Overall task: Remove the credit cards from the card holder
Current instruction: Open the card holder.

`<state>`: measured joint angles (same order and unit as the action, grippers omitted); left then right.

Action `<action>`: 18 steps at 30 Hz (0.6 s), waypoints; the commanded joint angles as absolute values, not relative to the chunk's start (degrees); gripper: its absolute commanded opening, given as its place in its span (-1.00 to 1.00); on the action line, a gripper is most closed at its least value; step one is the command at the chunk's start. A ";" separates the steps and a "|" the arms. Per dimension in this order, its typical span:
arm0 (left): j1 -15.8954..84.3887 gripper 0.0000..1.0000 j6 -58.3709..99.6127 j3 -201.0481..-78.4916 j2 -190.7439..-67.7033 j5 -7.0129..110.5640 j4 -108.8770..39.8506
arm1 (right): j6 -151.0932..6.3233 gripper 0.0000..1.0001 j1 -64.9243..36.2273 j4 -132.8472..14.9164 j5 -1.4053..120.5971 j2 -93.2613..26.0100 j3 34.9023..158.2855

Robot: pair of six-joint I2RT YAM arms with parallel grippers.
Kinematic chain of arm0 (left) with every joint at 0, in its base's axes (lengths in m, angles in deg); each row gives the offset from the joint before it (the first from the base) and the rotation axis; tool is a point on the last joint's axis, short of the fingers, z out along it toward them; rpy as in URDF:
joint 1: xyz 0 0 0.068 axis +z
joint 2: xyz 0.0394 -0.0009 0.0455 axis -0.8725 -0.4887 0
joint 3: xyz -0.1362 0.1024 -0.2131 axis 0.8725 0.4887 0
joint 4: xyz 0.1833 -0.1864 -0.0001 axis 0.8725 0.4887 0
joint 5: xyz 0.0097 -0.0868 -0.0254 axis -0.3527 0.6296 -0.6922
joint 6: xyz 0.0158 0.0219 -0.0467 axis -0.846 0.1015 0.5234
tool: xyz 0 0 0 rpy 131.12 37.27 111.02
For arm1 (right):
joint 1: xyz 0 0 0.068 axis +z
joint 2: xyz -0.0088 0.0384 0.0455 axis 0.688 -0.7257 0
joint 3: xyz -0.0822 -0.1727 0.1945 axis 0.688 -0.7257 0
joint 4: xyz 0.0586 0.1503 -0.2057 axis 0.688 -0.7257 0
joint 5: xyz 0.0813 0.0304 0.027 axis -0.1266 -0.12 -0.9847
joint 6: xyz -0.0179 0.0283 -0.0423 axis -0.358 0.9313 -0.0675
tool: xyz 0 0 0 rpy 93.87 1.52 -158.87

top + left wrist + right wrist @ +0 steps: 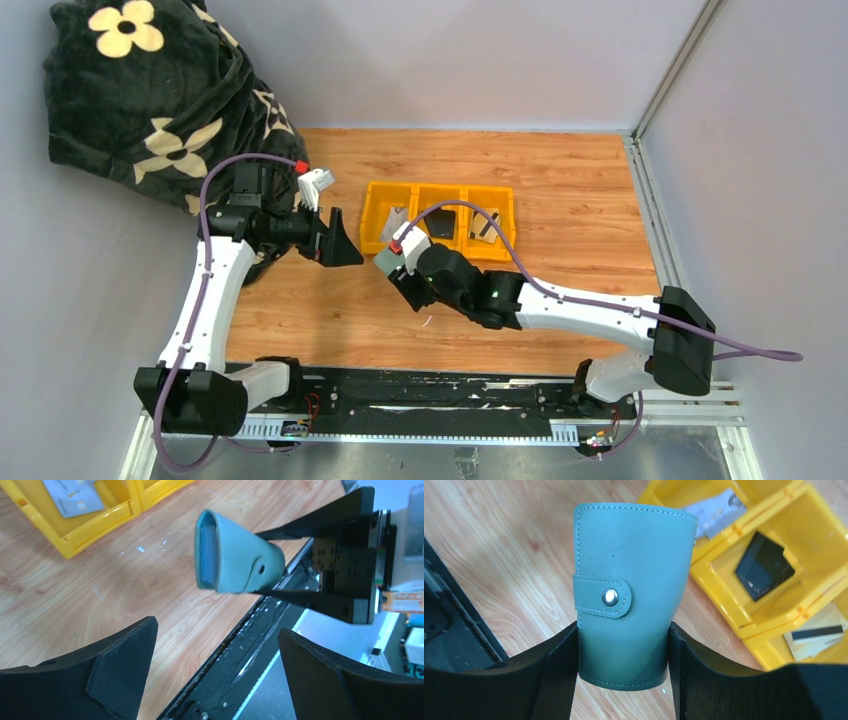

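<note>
The card holder (634, 580), sage green with its strap snapped shut, is clamped at its lower end in my right gripper (623, 640) and held above the wooden table. In the top view the card holder (387, 262) hangs just in front of the yellow tray. My left gripper (217, 630) stands wide open with nothing between its fingers, facing the card holder (235, 560) from a short way off; its light blue leaves show at the end. In the tray lie several credit cards: grey ones (719, 507), black ones (764, 565) and pale ones with a dark stripe (816, 635).
The yellow three-compartment tray (440, 186) sits mid-table behind both grippers. A black blanket with pale flowers (150, 90) is heaped at the back left. A black rail (420, 395) runs along the near edge, and grey walls close in the table.
</note>
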<state>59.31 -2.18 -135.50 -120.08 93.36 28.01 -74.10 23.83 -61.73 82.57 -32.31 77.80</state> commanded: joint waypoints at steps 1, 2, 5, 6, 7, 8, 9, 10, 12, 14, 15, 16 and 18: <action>58.28 1.00 4.65 -138.40 -119.70 97.99 27.67 | -75.72 0.17 26.87 -58.92 84.52 -30.69 83.27; 58.22 1.00 5.39 -138.51 -119.46 98.54 27.58 | -75.98 0.17 27.52 -58.90 84.84 -30.76 84.14; 57.78 1.00 7.40 -138.14 -118.66 99.25 27.19 | -77.12 0.18 28.97 -58.87 85.53 -30.77 86.33; 57.69 1.00 7.68 -137.93 -118.44 99.24 27.08 | -77.64 0.18 29.35 -57.22 85.69 -30.84 87.20; 57.67 1.00 7.88 -137.70 -118.18 99.24 27.09 | -78.07 0.18 29.77 -56.73 85.81 -30.90 87.75; 57.67 1.00 8.04 -137.60 -118.00 99.22 27.03 | -78.45 0.18 30.24 -56.36 86.09 -30.98 88.36; 57.67 1.00 8.16 -137.42 -117.68 99.17 27.08 | -78.83 0.19 30.65 -56.15 86.37 -31.07 88.82; 57.67 1.00 8.24 -137.32 -117.39 99.15 27.04 | -78.92 0.19 31.03 -55.88 86.61 -31.19 89.22; 57.67 0.94 8.56 -137.41 -116.97 99.69 27.07 | -78.98 0.20 31.70 -55.53 87.00 -31.47 89.90; 57.67 0.72 8.72 -137.67 -116.63 100.73 27.05 | -80.71 0.21 32.19 -55.11 87.35 -31.59 90.20; 57.67 0.57 8.69 -137.85 -116.41 101.38 27.01 | -80.92 0.23 32.46 -54.90 87.65 -31.72 90.17; 57.67 0.36 8.73 -138.05 -116.22 101.66 27.07 | -80.99 0.25 32.55 -54.78 87.77 -31.80 90.16; 57.65 -0.17 8.70 -138.47 -116.01 101.87 27.04 | -80.59 0.33 32.60 -54.72 87.91 -31.76 89.97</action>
